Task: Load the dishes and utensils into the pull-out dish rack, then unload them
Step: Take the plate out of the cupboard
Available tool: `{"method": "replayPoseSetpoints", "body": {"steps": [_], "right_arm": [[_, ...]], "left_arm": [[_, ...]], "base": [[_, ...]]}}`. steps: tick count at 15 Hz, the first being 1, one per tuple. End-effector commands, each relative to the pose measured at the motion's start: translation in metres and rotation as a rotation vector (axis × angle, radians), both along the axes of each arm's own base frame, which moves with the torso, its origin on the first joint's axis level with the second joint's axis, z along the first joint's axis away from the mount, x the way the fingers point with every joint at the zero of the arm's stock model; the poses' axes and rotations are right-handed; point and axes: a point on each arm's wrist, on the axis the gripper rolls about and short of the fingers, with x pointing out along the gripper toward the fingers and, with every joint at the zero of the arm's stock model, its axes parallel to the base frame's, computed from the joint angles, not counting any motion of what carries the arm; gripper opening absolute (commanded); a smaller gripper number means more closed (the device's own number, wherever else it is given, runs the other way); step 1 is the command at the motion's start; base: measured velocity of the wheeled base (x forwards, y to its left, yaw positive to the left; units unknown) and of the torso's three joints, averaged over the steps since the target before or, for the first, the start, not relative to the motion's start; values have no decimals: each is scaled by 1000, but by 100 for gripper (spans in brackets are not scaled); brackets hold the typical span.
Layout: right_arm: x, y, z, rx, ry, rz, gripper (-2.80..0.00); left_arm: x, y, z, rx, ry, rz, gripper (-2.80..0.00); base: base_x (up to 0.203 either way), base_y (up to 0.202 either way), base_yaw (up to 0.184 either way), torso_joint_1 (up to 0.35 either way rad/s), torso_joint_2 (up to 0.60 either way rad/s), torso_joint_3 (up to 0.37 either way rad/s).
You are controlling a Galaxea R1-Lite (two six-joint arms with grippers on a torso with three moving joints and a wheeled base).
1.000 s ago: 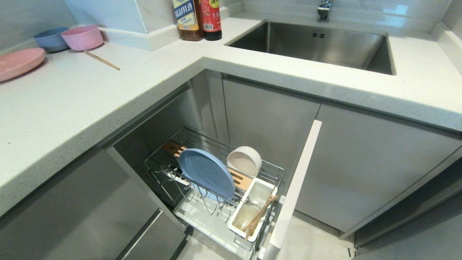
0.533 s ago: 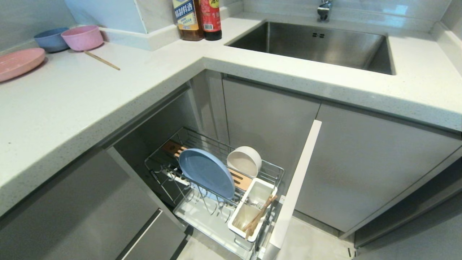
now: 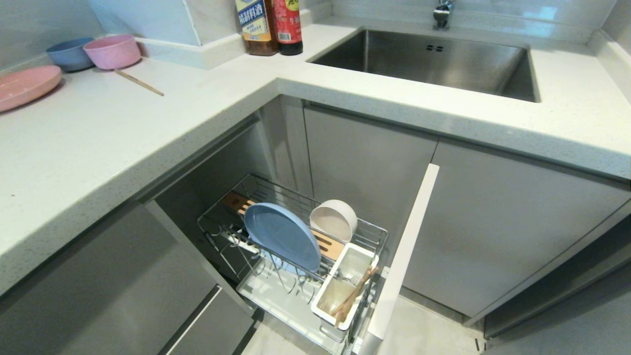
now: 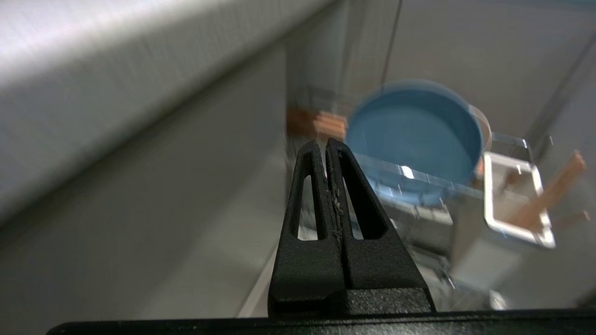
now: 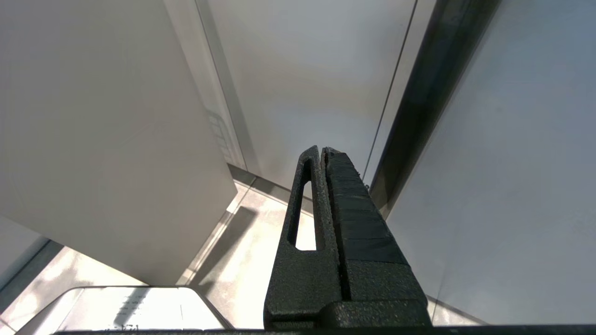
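Rack (image 3: 367,230) pulled out under counter (image 3: 148,128), partly loaded; unloading is my judged step.
Blue plate (image 3: 281,235) upright in slots, cream bowl (image 3: 335,219) just behind.
Chopsticks (image 3: 352,296), fork in white cup (image 3: 340,288).
My left hand (image 4: 326,146) pressed together, empty, facing plate: spread first, pinch rim, lift straight.
Right hand (image 5: 320,153) pressed together, parked.

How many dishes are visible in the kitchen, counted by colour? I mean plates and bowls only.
Blue: 2 (plate in the rack, bowl on the counter)
Pink: 2 (plate, bowl)
Cream-white: 1 (bowl in the rack)
Total: 5
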Motion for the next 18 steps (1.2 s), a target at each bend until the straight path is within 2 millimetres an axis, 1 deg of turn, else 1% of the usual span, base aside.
{"method": "replayPoseSetpoints", "body": {"steps": [1, 6, 8, 10, 11, 13, 14, 15, 18], "right_arm": [[0, 0, 0, 0, 1, 0, -280], [0, 0, 0, 0, 2, 0, -280], [0, 0, 0, 0, 0, 0, -280], [0, 0, 0, 0, 2, 0, -280], [0, 0, 0, 0, 2, 0, -280], [0, 0, 0, 0, 1, 0, -280], [0, 0, 0, 0, 1, 0, -280], [0, 0, 0, 0, 2, 0, -280], [0, 0, 0, 0, 0, 0, -280]], "left_arm": [[4, 0, -16, -9, 101, -7, -280], [4, 1, -17, -109, 113, 9, -280], [4, 1, -16, -63, 116, 17, -280], [4, 1, -16, -57, 109, 19, -280], [4, 1, -19, -36, 132, 39, -280], [5, 1, -22, 75, 159, 56, -280], [4, 0, -21, 136, 155, 27, -280], [4, 0, -21, 145, 152, 3, -280], [4, 1, -22, -3, 159, 32, -280]], "base": [[0, 0, 0, 0, 0, 0], [0, 0, 0, 0, 0, 0], [0, 0, 0, 0, 0, 0], [0, 0, 0, 0, 0, 0], [0, 0, 0, 0, 0, 0], [0, 0, 0, 0, 0, 0], [0, 0, 0, 0, 0, 0], [0, 0, 0, 0, 0, 0], [0, 0, 0, 0, 0, 0]]}}
